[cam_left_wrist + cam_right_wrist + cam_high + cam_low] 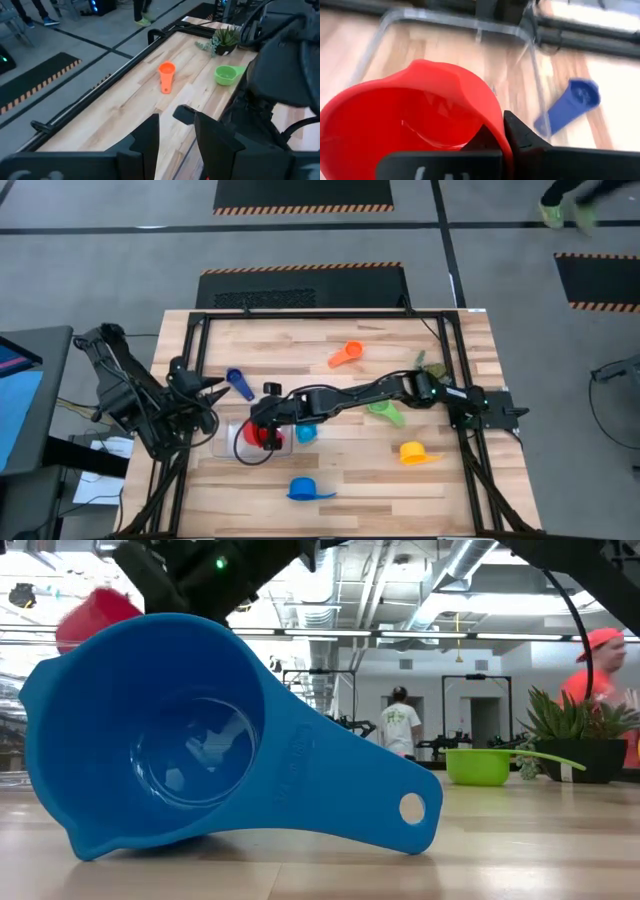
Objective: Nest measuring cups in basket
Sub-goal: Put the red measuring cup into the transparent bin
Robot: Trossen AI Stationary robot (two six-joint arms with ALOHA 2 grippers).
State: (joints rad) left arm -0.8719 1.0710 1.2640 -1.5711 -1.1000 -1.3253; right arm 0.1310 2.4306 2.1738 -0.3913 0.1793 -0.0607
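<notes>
My right gripper (266, 427) reaches across the table and is shut on a red measuring cup (415, 115), held over the clear basket (228, 442). The basket's rim (455, 22) shows below the cup in the right wrist view. My left gripper (207, 392) waits open at the table's left edge, near a dark-blue cup (240, 383). Loose on the wood lie a light-blue cup (306, 434), a blue cup (305, 488) resting on its side, a yellow cup (412, 451), a green cup (386, 413) and an orange cup (345, 355). My right gripper holds the red measuring cup by its wall at the rim (492, 117). One finger (480, 142) is inside the bowl and the other finger (522, 135) is outside. The cup is lifted clear and tilted above the basket; in the low view the red cup (95, 615) hangs high above the table.
A small potted plant (425, 365) stands near the table's right far side. The blue cup (200, 740) fills the low view and hides the basket there. A black frame rail (320, 314) borders the table. People move in the room behind.
</notes>
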